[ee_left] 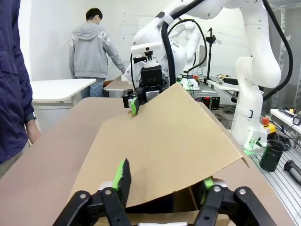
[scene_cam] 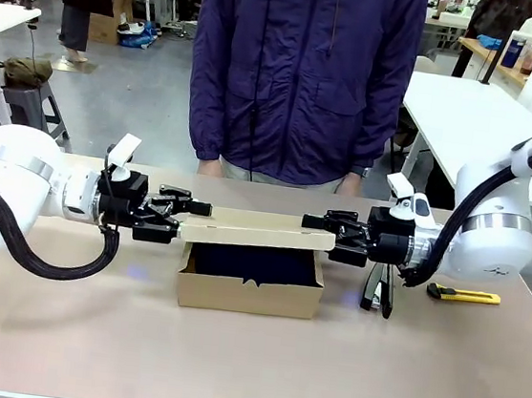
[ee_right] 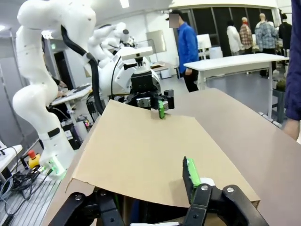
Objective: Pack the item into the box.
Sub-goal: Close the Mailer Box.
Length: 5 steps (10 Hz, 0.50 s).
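The brown cardboard box stands mid-table with the dark navy pouch lying inside it. Its lid flap hovers nearly level over the opening. My left gripper is open at the flap's left end, one finger over the cardboard and one under it. My right gripper is open at the right end in the same way. In the left wrist view the flap runs between my spread green pads. The right wrist view has the flap lying across the open fingers.
A person in a dark blue jacket stands at the far edge, hands by the table. A black stapler sits just right of the box under my right gripper. A yellow-and-black utility knife lies farther right.
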Tool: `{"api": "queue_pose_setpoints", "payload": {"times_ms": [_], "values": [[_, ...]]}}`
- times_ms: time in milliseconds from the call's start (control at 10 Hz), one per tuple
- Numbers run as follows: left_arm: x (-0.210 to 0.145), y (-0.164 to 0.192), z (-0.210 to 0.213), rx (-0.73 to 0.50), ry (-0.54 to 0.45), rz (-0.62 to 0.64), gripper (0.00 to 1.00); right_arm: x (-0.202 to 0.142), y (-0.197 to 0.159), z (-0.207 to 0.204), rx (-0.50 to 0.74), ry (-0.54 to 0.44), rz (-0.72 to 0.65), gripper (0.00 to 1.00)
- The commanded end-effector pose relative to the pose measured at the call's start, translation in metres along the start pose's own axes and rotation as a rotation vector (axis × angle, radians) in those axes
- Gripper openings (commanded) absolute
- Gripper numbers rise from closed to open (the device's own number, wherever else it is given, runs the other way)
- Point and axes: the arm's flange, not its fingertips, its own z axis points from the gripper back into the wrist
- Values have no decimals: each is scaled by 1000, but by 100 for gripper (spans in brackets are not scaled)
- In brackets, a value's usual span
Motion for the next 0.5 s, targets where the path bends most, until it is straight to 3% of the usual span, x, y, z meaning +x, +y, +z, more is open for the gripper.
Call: {"api": "queue_pose_setpoints", "payload": {"times_ms": [0,400], "values": [[-2,2,2,-4,18,-29,100,-3,3,4,26,1,45,100],[6,2,13,16,6,-54,100,-7,3,14,38,20,39,100]]}}
